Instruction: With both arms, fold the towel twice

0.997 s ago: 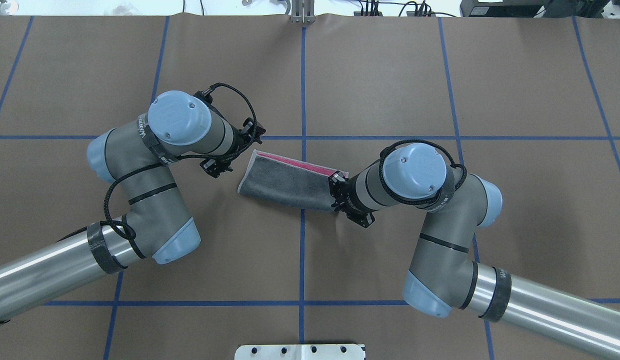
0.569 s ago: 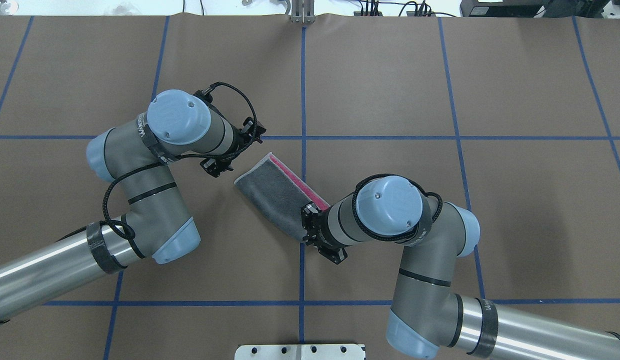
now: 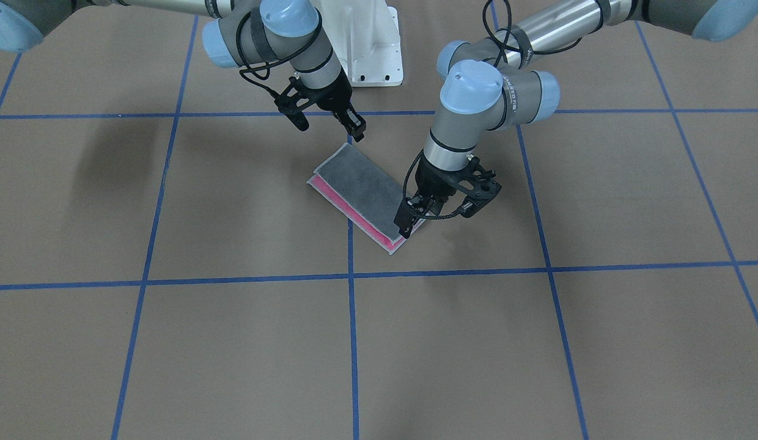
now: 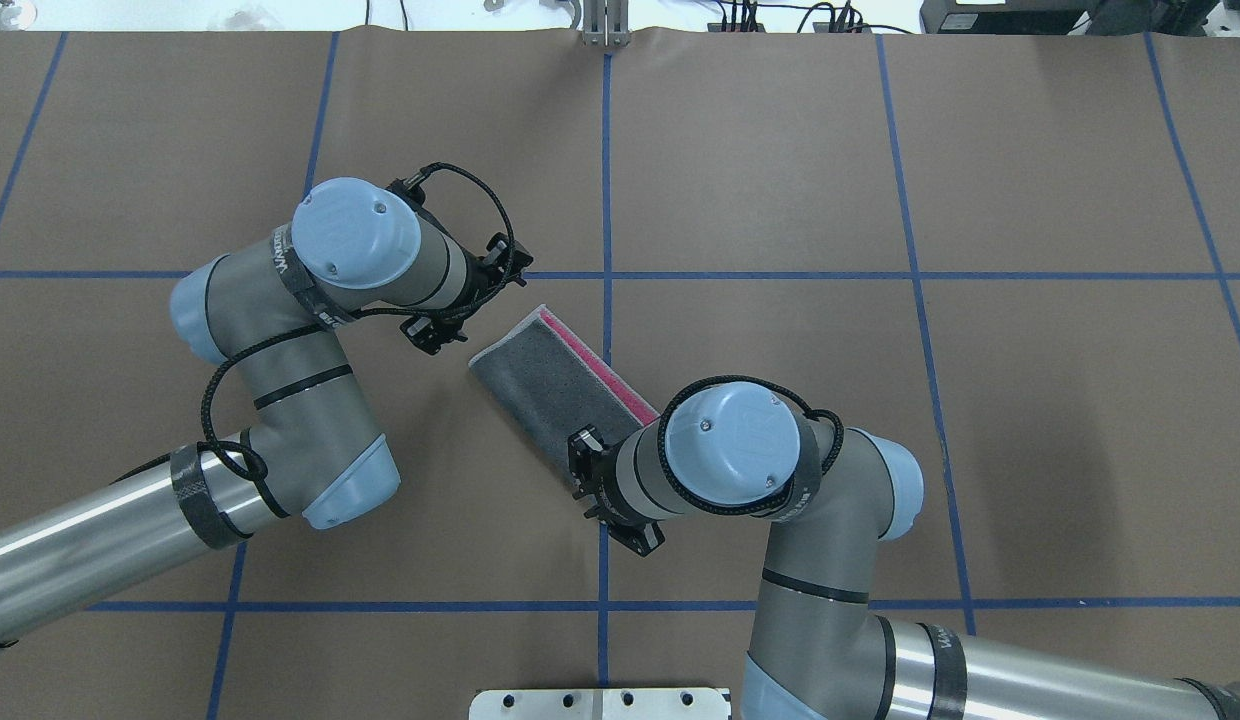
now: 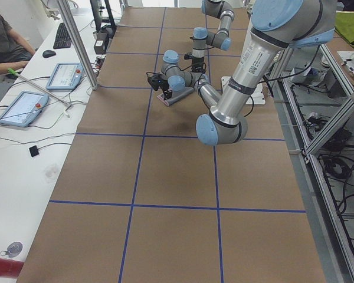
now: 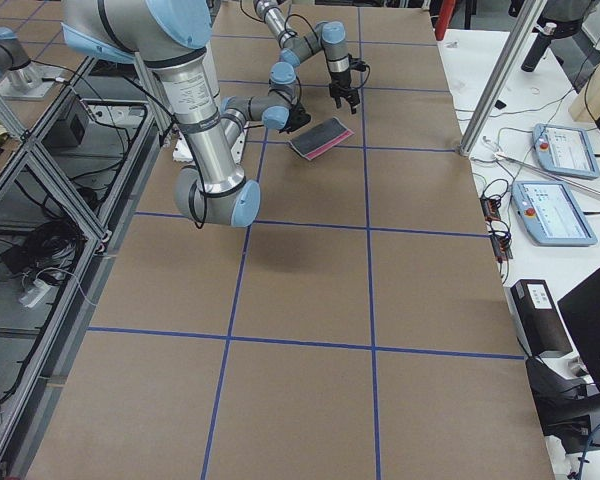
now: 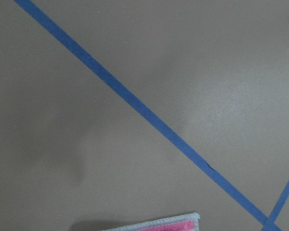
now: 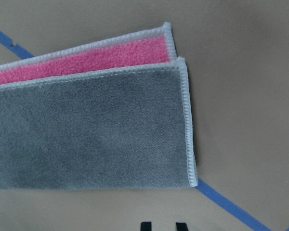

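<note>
The towel [image 4: 550, 380] lies folded once on the brown table, dark grey face up with a pink strip along one long edge. It also shows in the front view [image 3: 360, 186] and fills the right wrist view [image 8: 86, 139]. My right gripper [image 4: 608, 495] hangs just off the towel's near end with its jaws apart, holding nothing [image 3: 328, 126]. My left gripper [image 4: 465, 300] hovers at the towel's far end, open and empty, one fingertip [image 3: 404, 227] over the far corner. The left wrist view shows only that corner [image 7: 173, 225].
The table is covered with brown paper marked with blue tape lines [image 4: 607, 200]. The white base pedestal [image 3: 367, 43] stands at the robot's side of the table. Operator tablets [image 6: 565, 150] lie beyond the table's far edge.
My right gripper swung the towel's near end toward the robot, turning the towel diagonal, then let go and drew back a little. The left arm stayed put.
</note>
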`<control>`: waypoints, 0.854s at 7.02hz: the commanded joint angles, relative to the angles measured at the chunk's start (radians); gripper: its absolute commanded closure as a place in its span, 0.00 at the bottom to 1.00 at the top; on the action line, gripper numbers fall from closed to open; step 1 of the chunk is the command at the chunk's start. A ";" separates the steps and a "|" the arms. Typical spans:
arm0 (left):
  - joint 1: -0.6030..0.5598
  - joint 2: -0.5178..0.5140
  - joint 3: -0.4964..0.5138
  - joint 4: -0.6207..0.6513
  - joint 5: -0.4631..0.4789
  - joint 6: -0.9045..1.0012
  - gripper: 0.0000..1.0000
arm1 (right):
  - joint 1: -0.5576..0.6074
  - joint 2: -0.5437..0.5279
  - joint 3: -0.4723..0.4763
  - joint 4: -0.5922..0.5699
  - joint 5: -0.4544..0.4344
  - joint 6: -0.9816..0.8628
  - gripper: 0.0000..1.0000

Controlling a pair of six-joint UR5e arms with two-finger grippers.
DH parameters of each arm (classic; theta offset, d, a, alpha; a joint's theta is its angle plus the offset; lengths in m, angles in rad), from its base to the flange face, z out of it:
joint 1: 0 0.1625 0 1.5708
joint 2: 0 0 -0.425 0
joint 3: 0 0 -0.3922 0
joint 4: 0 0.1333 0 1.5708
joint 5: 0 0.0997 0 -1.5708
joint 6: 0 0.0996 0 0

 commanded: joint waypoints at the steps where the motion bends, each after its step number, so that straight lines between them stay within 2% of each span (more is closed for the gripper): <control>1: 0.007 0.010 0.003 0.003 0.000 0.000 0.00 | 0.062 -0.005 0.006 -0.010 0.016 -0.014 0.00; 3: 0.018 0.082 -0.009 -0.057 0.001 0.012 0.01 | 0.202 -0.015 -0.001 -0.013 0.134 -0.093 0.00; 4: 0.018 0.079 -0.010 -0.071 0.000 0.012 0.06 | 0.239 -0.016 -0.004 -0.017 0.148 -0.112 0.00; 5: 0.027 0.073 -0.012 -0.071 0.000 0.003 0.17 | 0.245 -0.016 -0.006 -0.017 0.148 -0.130 0.00; 6: 0.056 0.073 -0.013 -0.069 0.001 0.002 0.34 | 0.247 -0.016 -0.016 -0.017 0.148 -0.133 0.00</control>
